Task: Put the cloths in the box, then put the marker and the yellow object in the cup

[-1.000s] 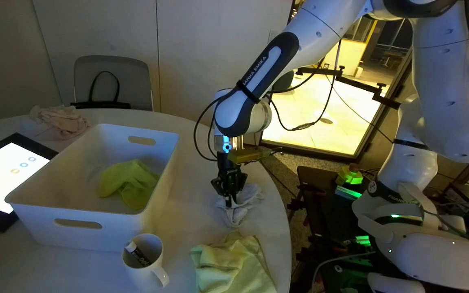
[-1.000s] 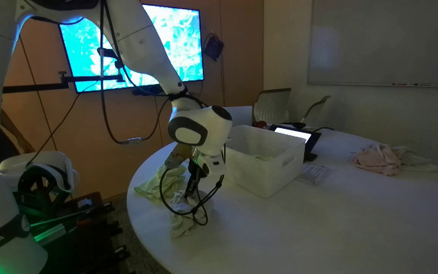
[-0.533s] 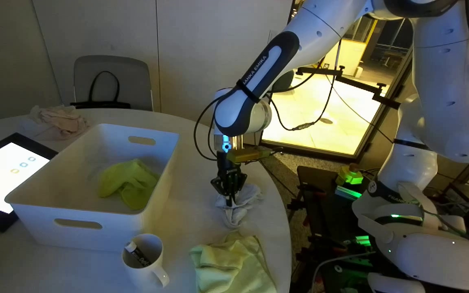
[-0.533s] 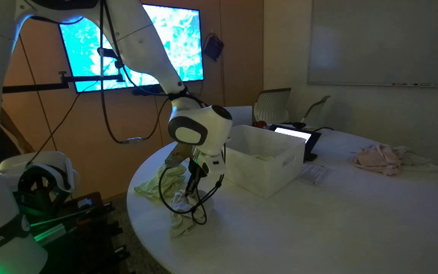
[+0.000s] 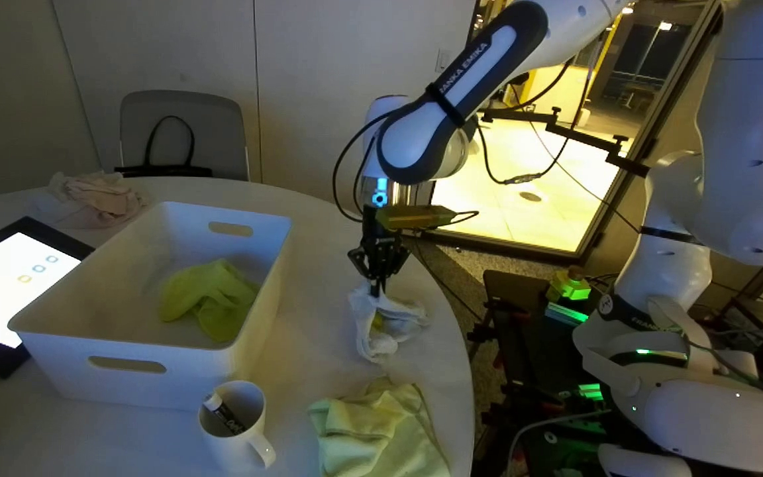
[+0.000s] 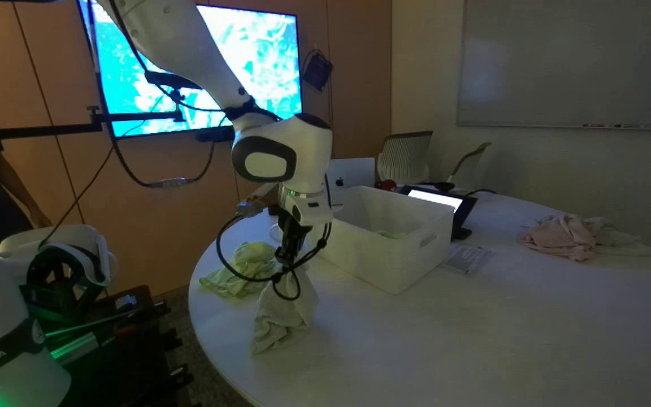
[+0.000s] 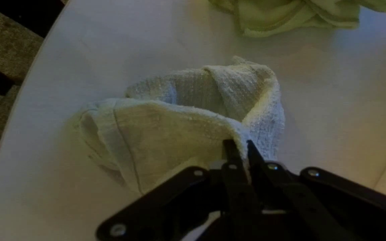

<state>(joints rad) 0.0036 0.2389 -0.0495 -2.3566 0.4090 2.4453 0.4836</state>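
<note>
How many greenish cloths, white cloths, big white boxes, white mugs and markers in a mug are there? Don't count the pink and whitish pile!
Greenish: 2, the bright cloth and the pale cloth
White cloth: 1
White box: 1
White mug: 1
Marker: 1
Total: 6

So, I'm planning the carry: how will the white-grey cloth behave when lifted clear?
The white-grey cloth will likely hang limp: it droops in loose folds from the hand. Pinched at one spot, it may swing or trail. Probably light: it looks like thin fabric.
</note>
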